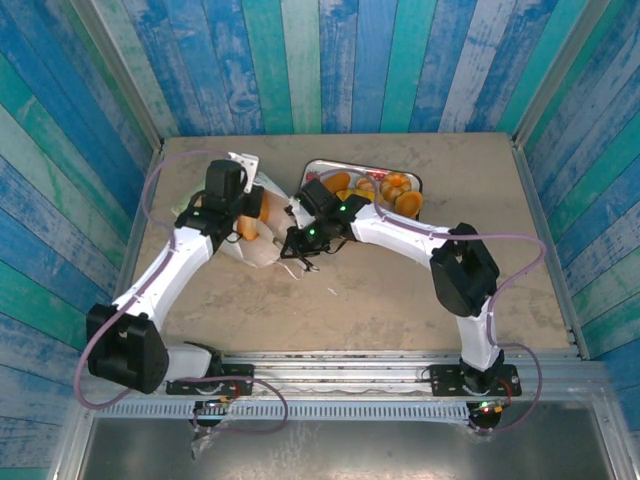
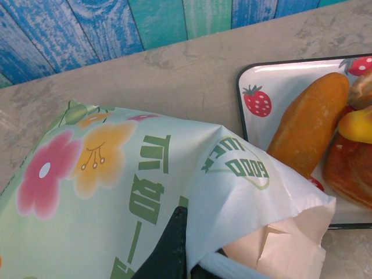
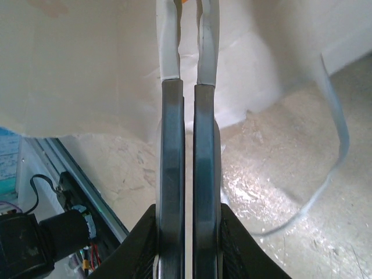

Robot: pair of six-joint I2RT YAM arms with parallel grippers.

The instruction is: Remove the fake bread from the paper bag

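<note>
On counter (image 1: 400, 300) beside tray (image 1: 418, 184) of fake bread (image 1: 396, 186), left end effector (image 1: 250, 222) clamped on paper bag (image 2: 116, 174), right end effector (image 3: 188, 40) slightly open at its mouth.

Paper bag (image 2: 116, 174) cut off at 6 and 9 o'clock in the left wrist view, its inside unseen, tray (image 2: 273, 75) and fake bread (image 2: 308, 122) cropped at 3 o'clock, right gripper (image 3: 187, 46) tips cut off at 12 o'clock, any pinched paper impossible to tell.
</note>
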